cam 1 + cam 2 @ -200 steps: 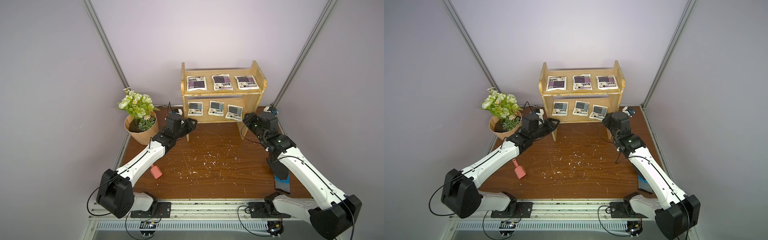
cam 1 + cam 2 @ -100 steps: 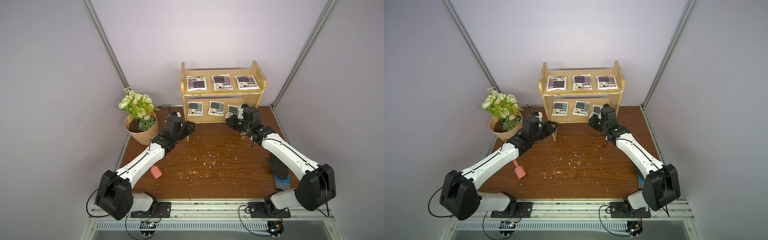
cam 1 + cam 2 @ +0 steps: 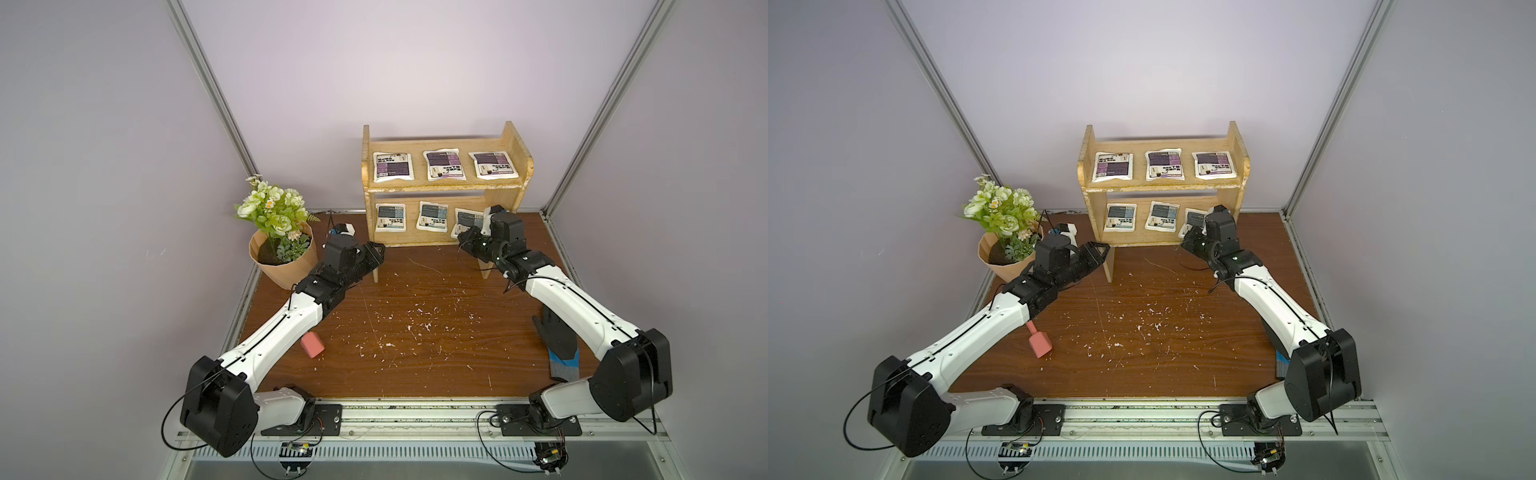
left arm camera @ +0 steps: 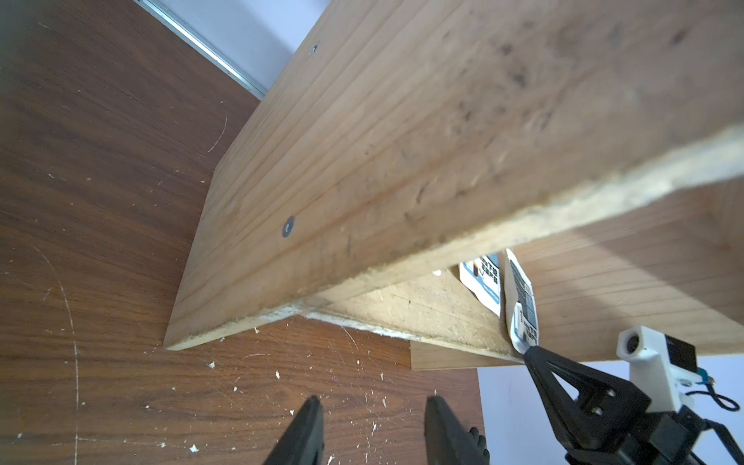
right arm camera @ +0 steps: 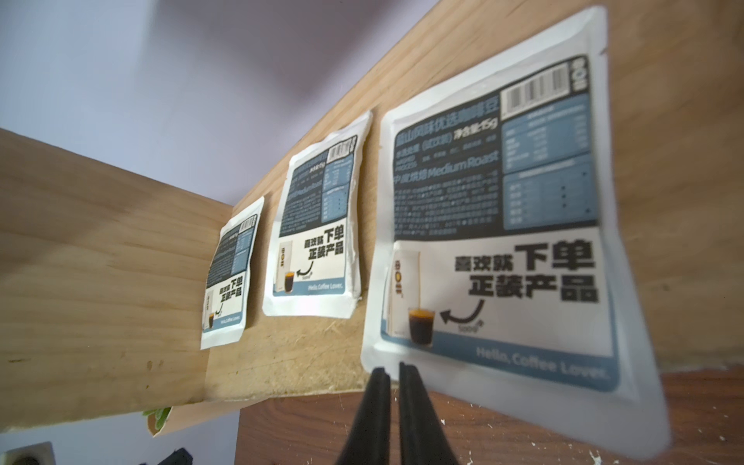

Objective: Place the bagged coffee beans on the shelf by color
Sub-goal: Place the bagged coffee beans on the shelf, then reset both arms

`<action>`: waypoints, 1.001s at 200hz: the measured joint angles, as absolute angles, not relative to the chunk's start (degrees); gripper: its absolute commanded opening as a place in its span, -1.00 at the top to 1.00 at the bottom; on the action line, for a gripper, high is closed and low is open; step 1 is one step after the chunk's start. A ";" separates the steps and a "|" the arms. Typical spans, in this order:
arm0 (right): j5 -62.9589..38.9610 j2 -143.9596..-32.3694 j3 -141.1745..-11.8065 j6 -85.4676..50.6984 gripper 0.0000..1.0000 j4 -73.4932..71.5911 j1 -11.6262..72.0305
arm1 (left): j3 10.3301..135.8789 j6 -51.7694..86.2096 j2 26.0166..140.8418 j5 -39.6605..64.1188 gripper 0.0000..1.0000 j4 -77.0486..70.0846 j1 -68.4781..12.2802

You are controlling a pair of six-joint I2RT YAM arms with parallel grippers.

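Scuffed dark wood-grain tabletop (image 3: 415, 365), pale lilac walls: the last grey-blue pouch seems to be getting settled on the lower tier.

At upper centre of a top view, three purple pouches (image 3: 444, 165) fill the shelf (image 3: 517, 149) top. Two grey-blue pouches (image 3: 432, 216) lie flat below. The third pouch (image 5: 495, 241) sits askew, its bottom seam overhanging the front rim. At lower centre of its wrist view, the right gripper (image 5: 392, 372), jaws pressed almost together, meets that seam; whether it nips the film I cannot tell. The left gripper (image 4: 374, 400), spread and empty, hovers beside the shelf's side panel. Next probably calls for a gentle inward nudge: the glossy, limp film should slide over rough, white-flecked light wood.
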State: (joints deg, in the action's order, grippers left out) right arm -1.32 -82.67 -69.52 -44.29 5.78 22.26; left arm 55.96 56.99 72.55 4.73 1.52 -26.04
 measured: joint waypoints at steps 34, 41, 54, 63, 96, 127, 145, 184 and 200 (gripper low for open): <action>0.23 -82.67 -69.54 -43.31 0.75 5.85 20.82 | 55.96 57.01 72.51 4.40 0.12 1.96 -26.04; 0.58 -82.67 -69.54 -42.85 0.75 5.91 20.56 | 55.96 57.01 72.47 4.36 0.12 2.07 -26.04; 1.15 -82.74 -69.54 -42.33 0.76 5.96 20.32 | 55.96 57.01 72.27 4.21 0.12 2.26 -26.04; 1.23 -82.83 -69.54 -42.04 0.76 5.89 20.27 | 55.96 57.04 72.12 4.19 0.12 2.48 -26.04; 0.91 -82.91 -69.54 -42.04 0.76 5.26 20.12 | 55.96 57.04 71.81 4.12 0.12 2.90 -26.04; -0.30 -82.59 -69.47 -42.57 0.74 3.44 20.05 | 55.96 56.86 71.72 3.60 0.12 3.14 -26.04; -0.47 -80.90 -68.47 -42.48 0.73 2.31 20.01 | 55.96 55.81 71.72 2.61 0.12 3.95 -26.04; 4.56 -69.73 -63.81 -39.92 0.70 2.59 19.75 | 55.96 50.13 71.68 -3.84 0.11 7.53 -26.00; 9.17 -63.37 -60.45 -38.76 0.66 3.51 19.73 | 55.96 47.18 71.66 -8.21 0.11 9.13 -25.98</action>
State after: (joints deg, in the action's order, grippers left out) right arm 9.17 -63.37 -60.45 -38.76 3.51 19.73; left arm 55.96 47.18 71.66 -8.21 9.13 -25.98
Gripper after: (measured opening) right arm 0.157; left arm 0.443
